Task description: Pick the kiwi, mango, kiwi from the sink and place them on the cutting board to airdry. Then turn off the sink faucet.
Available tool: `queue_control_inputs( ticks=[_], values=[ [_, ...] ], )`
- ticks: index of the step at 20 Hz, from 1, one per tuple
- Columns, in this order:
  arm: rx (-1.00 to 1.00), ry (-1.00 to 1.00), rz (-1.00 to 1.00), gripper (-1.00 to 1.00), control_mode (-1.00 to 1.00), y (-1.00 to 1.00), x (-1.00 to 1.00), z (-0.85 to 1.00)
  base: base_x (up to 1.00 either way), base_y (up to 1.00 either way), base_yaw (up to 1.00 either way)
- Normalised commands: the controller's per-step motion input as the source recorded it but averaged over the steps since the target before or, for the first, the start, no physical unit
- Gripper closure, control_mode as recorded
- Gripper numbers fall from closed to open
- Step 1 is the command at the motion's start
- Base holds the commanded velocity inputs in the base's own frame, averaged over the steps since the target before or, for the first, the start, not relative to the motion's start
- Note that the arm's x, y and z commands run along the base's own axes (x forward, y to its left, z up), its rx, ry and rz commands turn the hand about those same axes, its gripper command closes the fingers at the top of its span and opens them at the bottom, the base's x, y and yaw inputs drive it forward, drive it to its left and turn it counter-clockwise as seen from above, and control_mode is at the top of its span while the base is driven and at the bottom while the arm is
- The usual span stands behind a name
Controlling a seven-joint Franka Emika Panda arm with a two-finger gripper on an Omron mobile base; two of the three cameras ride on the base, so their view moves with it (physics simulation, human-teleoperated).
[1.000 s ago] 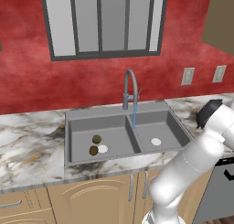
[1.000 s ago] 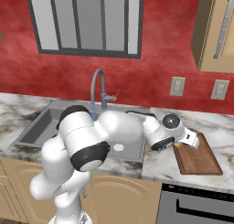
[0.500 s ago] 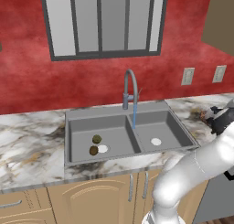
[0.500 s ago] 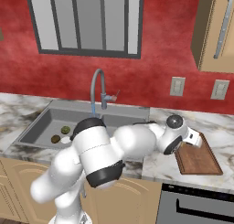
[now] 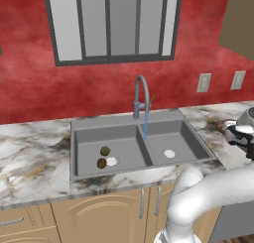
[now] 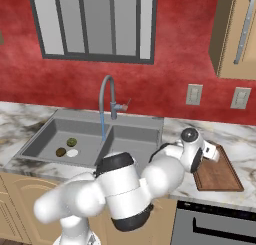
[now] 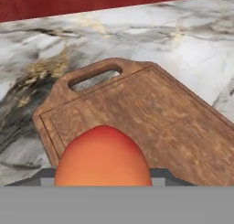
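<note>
My gripper (image 6: 209,152) is shut on the mango (image 7: 103,157), an orange oval with a red blush, low in the hand view. It hangs just over the handle end of the reddish-brown cutting board (image 7: 151,122), which lies on the counter right of the sink (image 6: 217,171). Two kiwis rest in the left basin by its white drain: the olive-green one (image 5: 104,151) and the darker brown one (image 5: 101,163). From the right base view the same pair appears, green (image 6: 72,142) and brown (image 6: 61,152). The sink faucet (image 5: 141,95) pours a thin blue stream (image 5: 146,127) into the grey sink (image 5: 130,128).
Marble counter (image 5: 30,152) runs on both sides of the sink. Behind it rise a red wall, a window and two outlets (image 6: 194,94). A wooden wall cabinet (image 6: 239,34) hangs at the upper right. A dark oven front (image 6: 215,224) sits below the board.
The arm's links have lowered, keeping the mango above the board. Both kiwis stay put.
</note>
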Motion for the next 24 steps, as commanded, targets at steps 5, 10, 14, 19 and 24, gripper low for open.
queue_control_inputs(
  ticks=[5,10,14,19,24],
  values=[
    [0.0,0.0,0.0,1.0,-1.0,-0.16,0.13,-0.12,0.0,0.0,0.0],
    [0.0,0.0,0.0,-1.0,-1.0,-0.13,0.1,-0.08,0.0,0.0,0.0],
    [0.01,0.0,0.0,-1.0,-1.0,-0.3,0.02,0.03,0.0,0.0,0.0],
    [0.01,0.0,0.0,-1.0,-1.0,-0.27,0.06,0.07,0.0,0.0,0.0],
    [0.0,0.0,0.0,-1.0,-1.0,-0.16,0.01,0.04,0.0,0.0,0.0]
  ],
)
